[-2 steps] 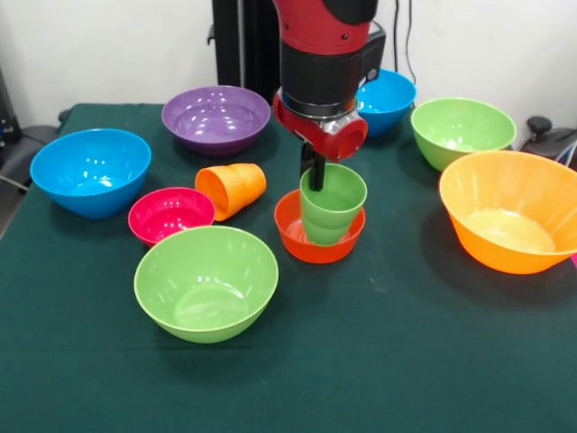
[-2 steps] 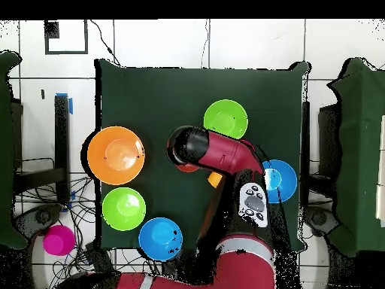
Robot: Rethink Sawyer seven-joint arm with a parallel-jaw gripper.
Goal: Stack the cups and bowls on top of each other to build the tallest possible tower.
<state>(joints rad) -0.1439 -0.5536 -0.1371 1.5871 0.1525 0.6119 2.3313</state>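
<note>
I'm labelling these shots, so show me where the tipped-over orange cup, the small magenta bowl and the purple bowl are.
Glossy orange plastic cup lying on its side (image 1: 233,188): front view, on its outer wall.
Small round magenta plastic bowl (image 1: 169,214): front view, on its inner floor.
Round purple plastic bowl (image 1: 215,114): front view, on its inside.

Large orange bowl (image 1: 511,209) cut by right edge in front view. Overhead, arm (image 2: 218,154) hides green cup, purple and magenta bowls; only slivers of orange cup (image 2: 215,179) and orange-red bowl (image 2: 187,168) showing. Gripper fingers mostly hidden.
</note>
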